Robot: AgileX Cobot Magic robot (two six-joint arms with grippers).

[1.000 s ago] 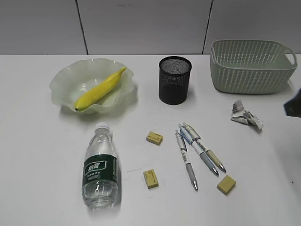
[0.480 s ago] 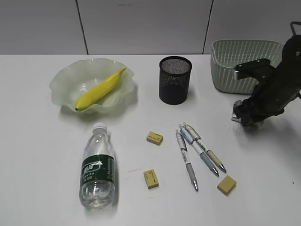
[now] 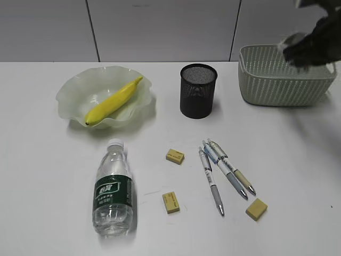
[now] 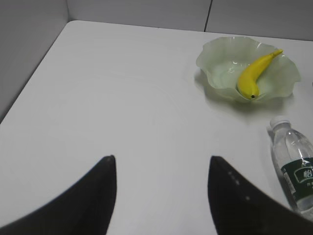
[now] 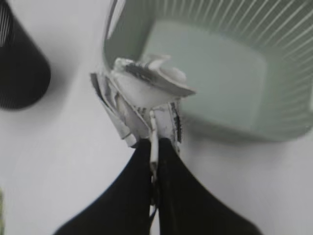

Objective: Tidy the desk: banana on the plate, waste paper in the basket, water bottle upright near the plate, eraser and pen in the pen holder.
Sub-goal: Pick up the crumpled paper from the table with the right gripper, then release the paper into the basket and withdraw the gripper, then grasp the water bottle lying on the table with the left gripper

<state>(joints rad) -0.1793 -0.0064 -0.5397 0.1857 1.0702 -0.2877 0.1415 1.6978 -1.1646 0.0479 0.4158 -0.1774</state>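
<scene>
My right gripper (image 5: 153, 143) is shut on the crumpled waste paper (image 5: 146, 93), held in the air over the near left rim of the sage-green basket (image 5: 220, 78). In the exterior view it is a dark blur at the top right (image 3: 311, 40) above the basket (image 3: 285, 80). The banana (image 3: 114, 100) lies in the pale green plate (image 3: 66, 96). On the desk lies the water bottle (image 3: 113, 192) on its side, cap toward the plate. Three yellow erasers (image 3: 175, 156) (image 3: 171, 202) (image 3: 256, 209) and three pens (image 3: 224, 173) lie in front of the black pen holder (image 3: 198, 90). My left gripper (image 4: 161, 164) stands open over bare desk.
The left wrist view shows the plate (image 4: 288, 73), the banana (image 4: 254, 76) and the bottle (image 4: 296, 166) off to its right, with a grey wall along the desk's left edge. In the right wrist view the pen holder (image 5: 19, 73) stands left of the basket.
My right gripper came down on the waste paper beside the basket, shut on it and lifted it up over the basket's rim. The bottle rocked slightly.
</scene>
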